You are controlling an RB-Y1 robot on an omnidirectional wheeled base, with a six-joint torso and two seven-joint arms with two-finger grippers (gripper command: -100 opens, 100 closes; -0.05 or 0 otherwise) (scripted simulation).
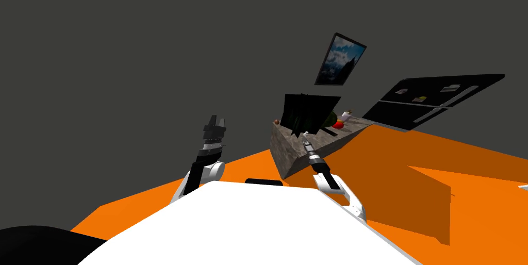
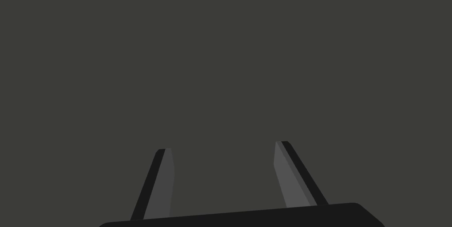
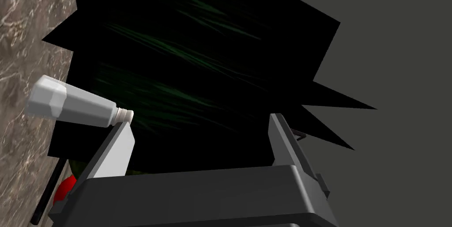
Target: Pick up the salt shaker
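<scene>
1. The left gripper (image 2: 223, 146) hung raised, its fingers spread apart and gripping nothing.
2. The right gripper (image 3: 201, 120) reached over the marble counter (image 3: 22, 61), its fingers released and empty.
3. The white salt shaker (image 3: 73, 104) sat outside the gap, its narrow end against one fingertip.
4. Behind it stood a dark spiky plant (image 3: 198, 52).

Salt shaker (image 3: 75, 103): pale grey, tapered body, narrow neck, faceted wide end set on the mottled stone counter (image 3: 22, 39).
</scene>
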